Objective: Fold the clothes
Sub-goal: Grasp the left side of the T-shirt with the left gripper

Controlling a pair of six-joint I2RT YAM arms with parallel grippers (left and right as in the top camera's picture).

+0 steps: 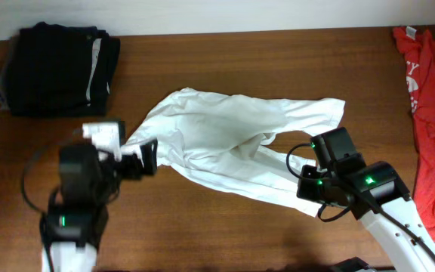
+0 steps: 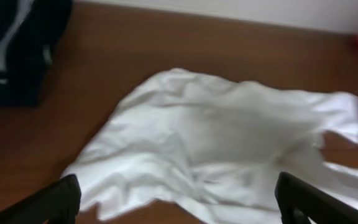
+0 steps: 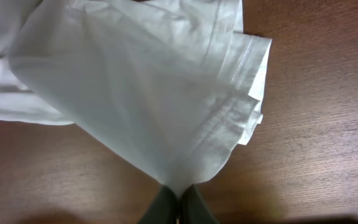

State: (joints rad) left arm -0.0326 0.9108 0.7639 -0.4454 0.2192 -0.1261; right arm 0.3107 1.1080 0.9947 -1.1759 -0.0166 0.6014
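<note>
1. The worktop [image 1: 225, 234] is dark reddish-brown wood with a fine grain; a strip of pale wall [image 1: 202, 15] runs along its far edge.
2. A stack of folded black clothes [image 1: 59, 68] sits near the far left corner; a red garment [image 1: 429, 113] lies spread down the right side; both are well apart from the task's thing.
3. The white T-shirt [image 1: 232, 140] lies in the middle of the worktop, unfolded and crumpled; it stretches as a long, uneven band from left to right; soft creases cover it, and it is far paler than the other garments.
4. The right wrist view shows a stitched hem [image 3: 241, 93] where several layers of the cloth overlap; the fabric there lies partly flat on the wood.
5. The right end effector [image 3: 178, 204] is clenched on a pinch of the white T-shirt at its near right part; the cloth fans out from the closed fingers.
6. The left end effector [image 1: 148, 156] is released at the shirt's left end; its fingers [image 2: 64, 199] stand wide apart with the cloth just ahead of them; whether they touch it cannot be told.
</note>
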